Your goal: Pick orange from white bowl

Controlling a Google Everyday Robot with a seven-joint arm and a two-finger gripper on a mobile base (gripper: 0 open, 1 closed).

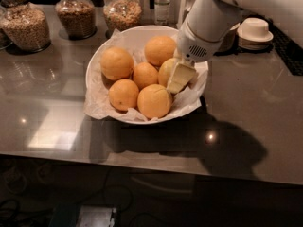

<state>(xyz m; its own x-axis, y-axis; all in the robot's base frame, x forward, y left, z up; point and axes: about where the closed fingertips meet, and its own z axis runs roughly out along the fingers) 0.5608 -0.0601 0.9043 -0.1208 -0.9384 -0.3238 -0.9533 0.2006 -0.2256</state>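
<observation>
We see the claw (182,79) in the white bowl (137,34), partly hiding the orange (165,70) — grip unclear; five brighter fruits (117,64) left of it.

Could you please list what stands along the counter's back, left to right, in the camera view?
Grain jar, second jar, third jar, bottle, stacked small white dishes. The pincer is nearer, low in the white bowl beside the duller orange.
</observation>
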